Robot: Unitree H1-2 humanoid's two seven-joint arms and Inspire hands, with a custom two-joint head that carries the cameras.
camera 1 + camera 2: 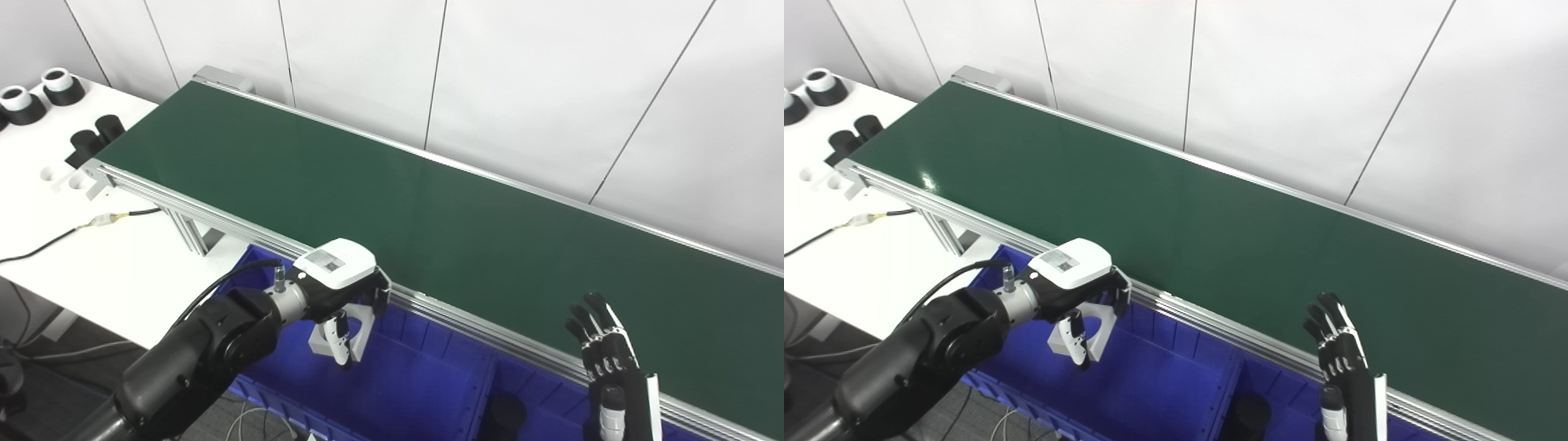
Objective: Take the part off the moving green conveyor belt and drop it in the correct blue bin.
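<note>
Belt: green conveyor belt (pixel 429 208) runs bare, nothing riding it.
Part: white part (pixel 343 334) off the belt, hanging at six o'clock of the belt's near rail, over the left blue bin (pixel 392 392).
Left hand (pixel 343 288): fingers clamped on the part.
Right hand (pixel 603 349): fingers spread, holding nothing.
Progress: pick looks done; only the drop remains.
</note>
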